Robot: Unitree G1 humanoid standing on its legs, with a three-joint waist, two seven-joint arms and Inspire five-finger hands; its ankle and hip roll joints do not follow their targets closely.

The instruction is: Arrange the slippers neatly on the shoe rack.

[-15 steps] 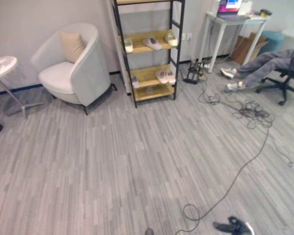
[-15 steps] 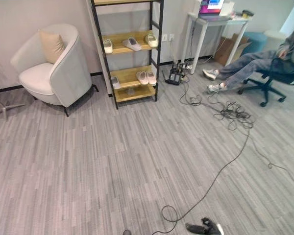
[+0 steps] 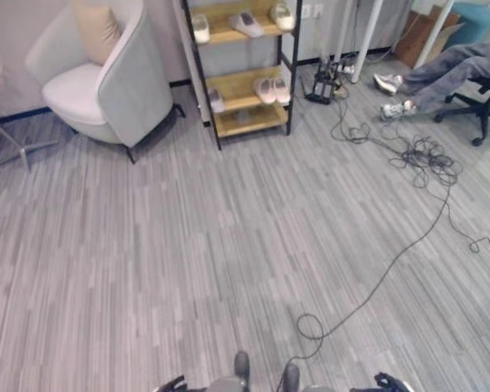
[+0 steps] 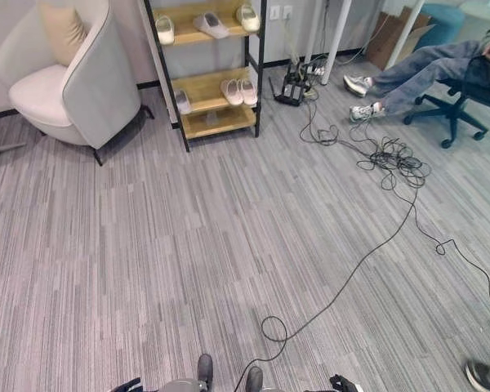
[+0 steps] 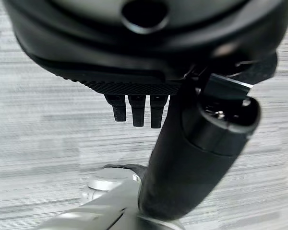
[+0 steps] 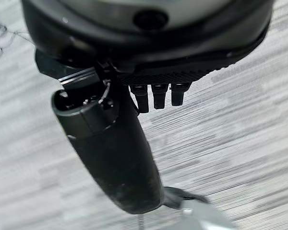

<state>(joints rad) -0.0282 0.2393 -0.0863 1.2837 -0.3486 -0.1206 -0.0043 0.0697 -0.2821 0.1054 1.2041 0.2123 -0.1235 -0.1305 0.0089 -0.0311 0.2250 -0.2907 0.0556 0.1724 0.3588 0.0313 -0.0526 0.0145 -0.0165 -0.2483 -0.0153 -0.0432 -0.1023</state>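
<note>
The shoe rack (image 3: 287, 73), black-framed with wooden shelves, stands against the far wall. Its upper shelf holds a white slipper (image 3: 200, 28), a grey slipper (image 3: 247, 23) and another white slipper (image 3: 282, 15). On the lower shelf lie a pink pair (image 3: 267, 90) and a single pale slipper (image 3: 216, 100). My left hand (image 5: 134, 57) hangs low over the floor, far from the rack, fingers (image 5: 137, 110) straight and holding nothing. My right hand (image 6: 149, 43) hangs the same way, open and empty, at the picture's bottom edge (image 3: 388, 382).
A grey armchair (image 3: 106, 90) with a cushion stands left of the rack. Loose cables (image 3: 429, 159) trail across the floor on the right. A person sits on an office chair (image 4: 465, 98) at the far right. A dark shoe (image 4: 482, 376) shows at the lower right.
The whole picture has shifted, so the camera has tilted down: the rack sits higher in view. My left hand now shows at the bottom edge. The slippers have not moved.
</note>
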